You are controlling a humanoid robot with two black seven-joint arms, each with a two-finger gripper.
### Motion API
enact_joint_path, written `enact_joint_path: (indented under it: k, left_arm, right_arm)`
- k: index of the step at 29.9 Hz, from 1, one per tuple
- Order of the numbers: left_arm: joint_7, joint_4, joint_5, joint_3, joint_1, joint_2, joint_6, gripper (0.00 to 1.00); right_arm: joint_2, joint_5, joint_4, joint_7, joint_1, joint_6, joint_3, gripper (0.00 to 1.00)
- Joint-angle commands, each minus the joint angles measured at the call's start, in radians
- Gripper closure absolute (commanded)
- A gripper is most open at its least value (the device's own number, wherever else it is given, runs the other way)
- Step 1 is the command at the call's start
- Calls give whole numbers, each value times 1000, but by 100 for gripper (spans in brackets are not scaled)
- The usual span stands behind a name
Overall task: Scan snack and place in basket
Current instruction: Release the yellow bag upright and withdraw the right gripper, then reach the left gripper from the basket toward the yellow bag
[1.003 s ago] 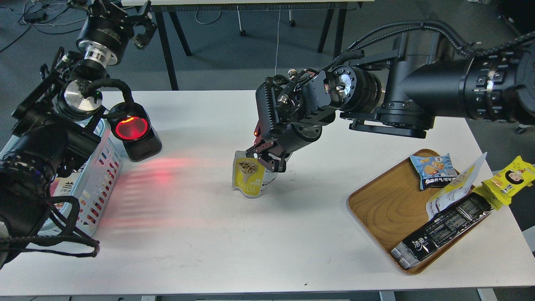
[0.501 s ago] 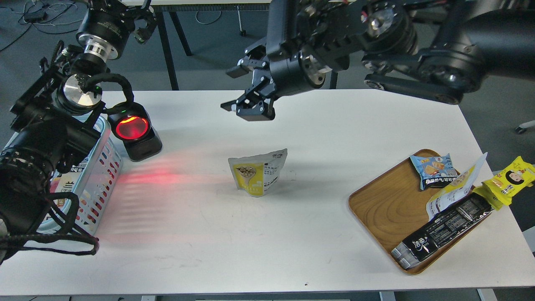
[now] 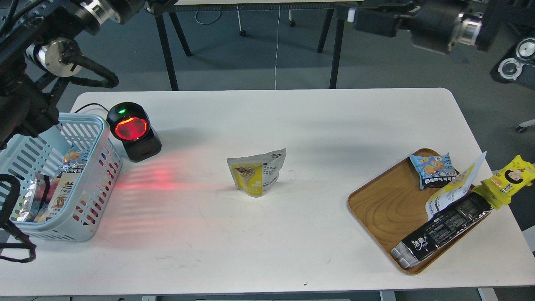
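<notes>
Head view: the snack (image 3: pixel 256 174) is standing upright on the table (image 3: pixel 267 246), between scanner (image 3: pixel 133 131) and wooden tray (image 3: pixel 388 209); only the right gripper's fingers are showing, and only partly, state untellable.

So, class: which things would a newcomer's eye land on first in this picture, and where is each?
The black barcode scanner with its glowing red window, back left, streaking red light across the white table. Then the yellow and white stand-up pouch alone at centre, and the light blue slotted plastic basket at far left.
</notes>
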Motion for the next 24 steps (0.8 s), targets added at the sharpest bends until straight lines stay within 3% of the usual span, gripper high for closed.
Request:
enact_joint_path:
  k: [1, 8, 11, 17, 20, 24]
  left_arm:
    - [-3, -161, 264, -2, -13, 45, 0, 1]
    - [-4, -433, 682, 1, -10, 53, 0, 1]
    - [-6, -536, 857, 1, -3, 42, 0, 2]
    - [-6, -616, 1215, 136, 0, -5, 0, 4]
    - [-6, -646, 1373, 199, 12, -35, 0, 4]
    - [-6, -680, 1497, 271, 29, -41, 0, 4]
  right_arm:
    - [-37, 176, -60, 0, -134, -2, 93, 2]
    - [44, 554, -260, 0, -271, 21, 173, 1]
    - [104, 754, -360, 0, -303, 85, 181, 1]
    - [234, 1098, -580, 0, -375, 249, 257, 1]
    - [314, 1208, -650, 0, -456, 322, 404, 1]
    - [366, 1224, -667, 0, -584, 337, 627, 1]
